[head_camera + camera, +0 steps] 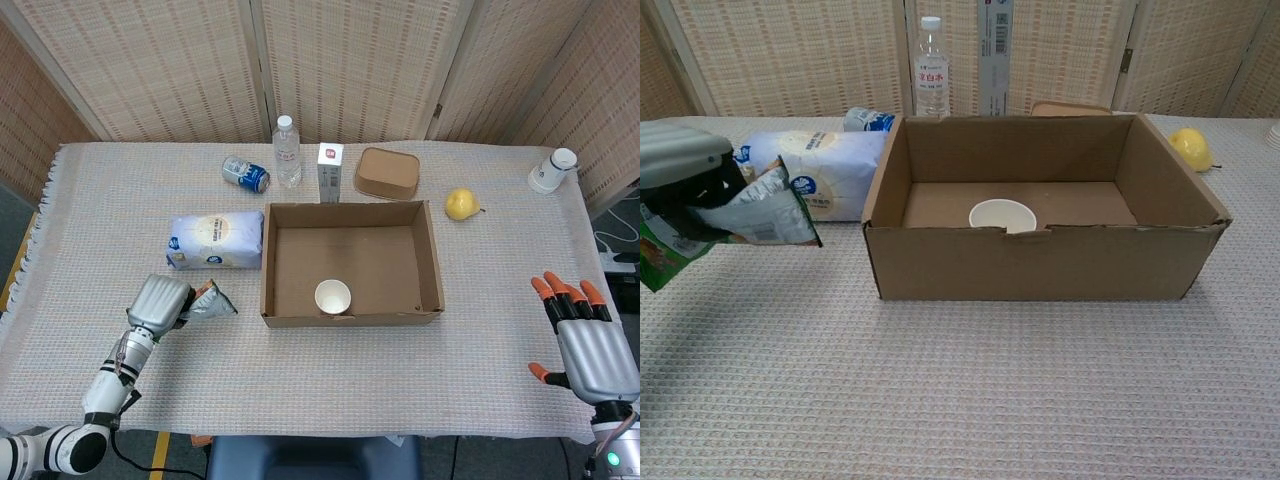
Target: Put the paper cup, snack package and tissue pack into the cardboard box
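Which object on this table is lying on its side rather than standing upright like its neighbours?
The drink can, at the back left of the table. It lies tipped over beside the upright water bottle; nothing appears spilled.

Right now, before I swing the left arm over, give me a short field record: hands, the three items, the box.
left hand: holds the snack package lifted off the table, left of the box
right hand: fingers spread, holds nothing, at the table's right edge
paper cup: upright inside the cardboard box, near its front wall
tissue pack: on the table, against the box's left wall
left to pack: snack package, tissue pack
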{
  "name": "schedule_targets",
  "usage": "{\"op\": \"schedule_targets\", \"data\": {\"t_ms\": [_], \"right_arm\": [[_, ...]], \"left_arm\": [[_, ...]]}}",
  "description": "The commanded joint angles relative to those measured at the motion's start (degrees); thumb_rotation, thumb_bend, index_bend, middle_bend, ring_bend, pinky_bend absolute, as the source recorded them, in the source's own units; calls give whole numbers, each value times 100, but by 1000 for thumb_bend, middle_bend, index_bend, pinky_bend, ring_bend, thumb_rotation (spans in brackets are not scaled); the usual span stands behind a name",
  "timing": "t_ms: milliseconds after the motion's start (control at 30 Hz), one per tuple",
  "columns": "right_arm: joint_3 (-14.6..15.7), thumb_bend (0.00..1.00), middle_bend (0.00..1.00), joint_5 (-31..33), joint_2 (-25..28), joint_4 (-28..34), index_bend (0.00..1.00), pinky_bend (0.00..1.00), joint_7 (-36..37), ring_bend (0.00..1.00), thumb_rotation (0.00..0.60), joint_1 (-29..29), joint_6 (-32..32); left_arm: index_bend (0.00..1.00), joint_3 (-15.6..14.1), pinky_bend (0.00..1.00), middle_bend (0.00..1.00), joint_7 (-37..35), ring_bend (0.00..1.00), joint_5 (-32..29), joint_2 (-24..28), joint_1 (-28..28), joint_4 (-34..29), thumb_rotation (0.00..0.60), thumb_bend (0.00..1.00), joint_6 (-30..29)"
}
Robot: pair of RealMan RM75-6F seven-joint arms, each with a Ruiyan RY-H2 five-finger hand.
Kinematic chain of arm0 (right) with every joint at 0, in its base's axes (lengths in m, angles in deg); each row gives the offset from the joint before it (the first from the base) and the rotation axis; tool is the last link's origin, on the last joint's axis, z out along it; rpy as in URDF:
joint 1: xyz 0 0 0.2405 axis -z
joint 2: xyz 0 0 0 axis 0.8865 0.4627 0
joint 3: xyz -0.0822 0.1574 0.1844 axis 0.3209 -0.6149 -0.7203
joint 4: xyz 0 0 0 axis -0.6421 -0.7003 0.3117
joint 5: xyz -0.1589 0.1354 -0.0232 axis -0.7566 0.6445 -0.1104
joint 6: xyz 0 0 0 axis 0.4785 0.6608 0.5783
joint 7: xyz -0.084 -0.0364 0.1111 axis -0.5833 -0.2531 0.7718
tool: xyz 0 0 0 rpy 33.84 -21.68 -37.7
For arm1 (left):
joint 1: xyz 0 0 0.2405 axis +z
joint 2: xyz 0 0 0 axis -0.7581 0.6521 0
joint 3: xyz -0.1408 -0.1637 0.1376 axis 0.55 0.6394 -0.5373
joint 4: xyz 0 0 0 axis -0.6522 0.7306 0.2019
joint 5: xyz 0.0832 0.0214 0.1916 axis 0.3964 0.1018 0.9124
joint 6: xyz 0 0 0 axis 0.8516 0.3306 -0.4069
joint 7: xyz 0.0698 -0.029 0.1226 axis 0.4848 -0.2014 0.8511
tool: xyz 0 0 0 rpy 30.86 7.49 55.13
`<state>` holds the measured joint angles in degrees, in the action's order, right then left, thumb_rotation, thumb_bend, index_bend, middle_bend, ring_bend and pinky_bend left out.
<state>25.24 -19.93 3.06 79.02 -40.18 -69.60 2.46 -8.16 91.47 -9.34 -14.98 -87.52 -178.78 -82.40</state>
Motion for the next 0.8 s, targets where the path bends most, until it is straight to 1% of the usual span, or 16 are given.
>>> {"op": "schedule_targets", "data": {"t_ms": [33, 233, 300, 400, 500, 600, 733, 800], "right_arm": [[-1, 48, 0, 2, 3, 0, 0, 0, 3, 0, 600, 0, 2], [-10, 48, 0, 54, -1, 0, 0, 0, -7, 0, 600, -17, -8], [-12, 48, 0, 73, -6, 0, 0, 0, -19, 0, 600, -25, -15], [-10, 48, 0, 92, -16, 0, 0, 0, -37, 0, 600, -33, -24], [-4, 48, 0, 100, -21, 0, 0, 0, -52, 0, 600, -38, -30], [-4, 48, 0, 72, -15, 0, 0, 0, -32, 0, 600, -30, -11], [-17, 48, 0, 36, 25, 0, 0, 0, 45, 0, 600, -4, 45], [-26, 48, 0, 49, 50, 0, 0, 0, 78, 0, 600, 0, 57]], "left_arm": [[792, 328, 846, 879, 273, 775, -247, 727, -130, -493, 600, 447, -133], [791, 743, 848, 879, 566, 775, -518, 1459, -451, -1084, 600, 449, -115], [791, 889, 847, 879, 635, 775, -582, 1586, -589, -1294, 600, 450, -120], [792, 1045, 847, 879, 710, 775, -652, 1572, -799, -1512, 600, 450, -115], [791, 1186, 847, 879, 791, 775, -691, 1296, -1090, -1606, 600, 449, -126], [791, 1286, 847, 879, 838, 775, -640, 782, -1407, -1470, 600, 450, -186], [791, 1369, 848, 879, 826, 775, -489, -112, -1818, -899, 600, 449, -318], [792, 1418, 848, 879, 782, 775, -422, -472, -1977, -587, 600, 449, -371]]}}
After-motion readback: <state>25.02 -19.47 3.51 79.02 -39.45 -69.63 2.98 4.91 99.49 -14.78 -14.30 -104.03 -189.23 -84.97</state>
